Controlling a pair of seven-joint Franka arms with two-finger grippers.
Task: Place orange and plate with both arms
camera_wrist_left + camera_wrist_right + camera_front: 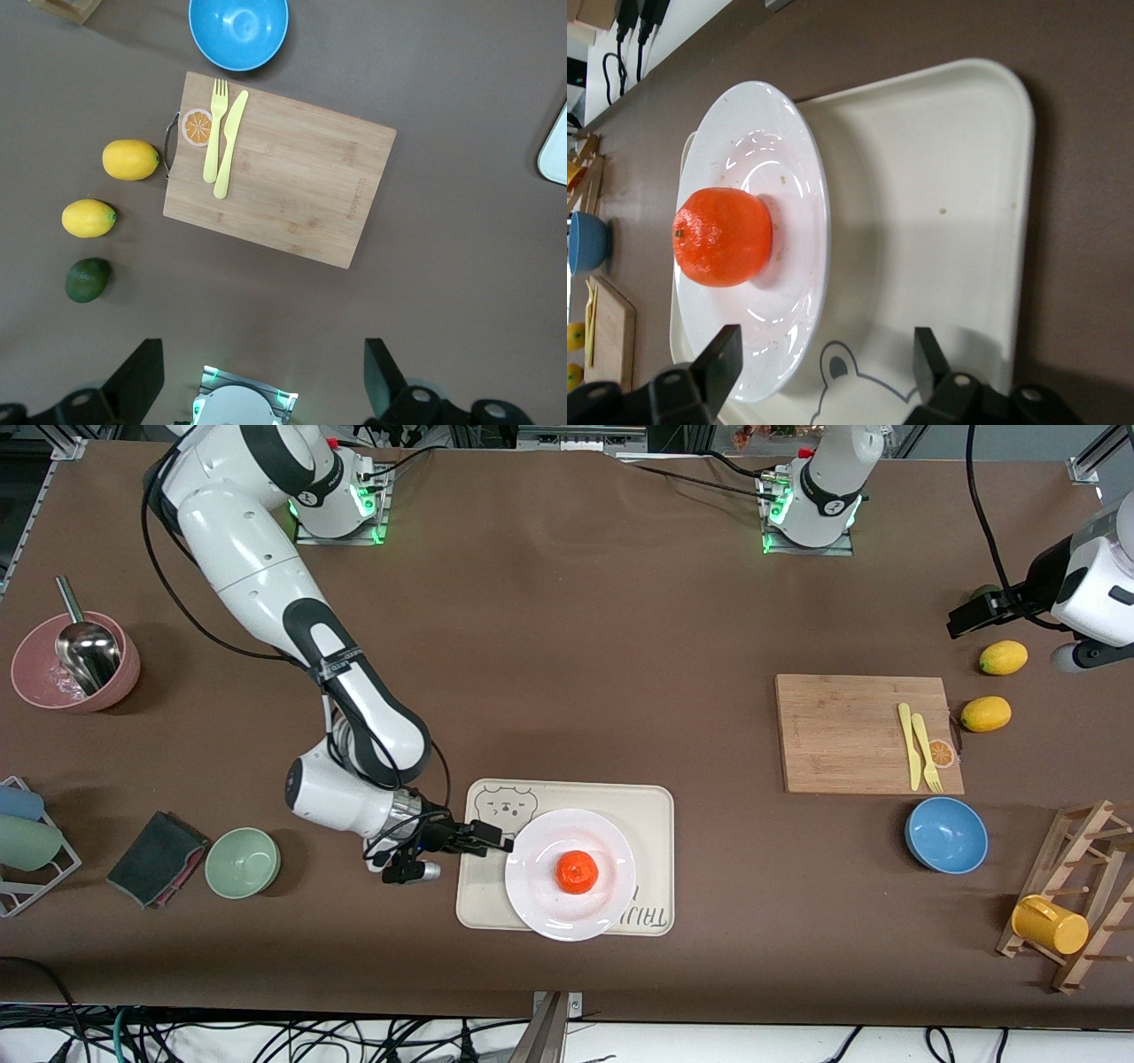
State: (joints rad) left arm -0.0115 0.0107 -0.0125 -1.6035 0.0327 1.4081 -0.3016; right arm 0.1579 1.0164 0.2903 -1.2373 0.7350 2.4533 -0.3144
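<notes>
The orange (577,871) (722,236) sits in the middle of the white plate (539,852) (757,150). The plate rests on a cream tray (645,824) (939,177) with a bear drawing, near the front edge of the table. My right gripper (493,840) (826,354) is low at the plate's edge on the side toward the right arm's end. It is open, and the plate's rim lies in the wide gap between its fingers, which grip nothing. My left gripper (967,615) (261,372) hangs open and empty over the table's left-arm end, next to the lemons.
A wooden cutting board (850,731) (292,177) carries a yellow fork and knife. Two lemons (1003,657) and a dark green fruit (88,279) lie beside it. A blue bowl (946,834), a green bowl (243,862), a grey cloth (158,857), a pink bowl (75,660) and a rack with a yellow cup (1050,924) stand around.
</notes>
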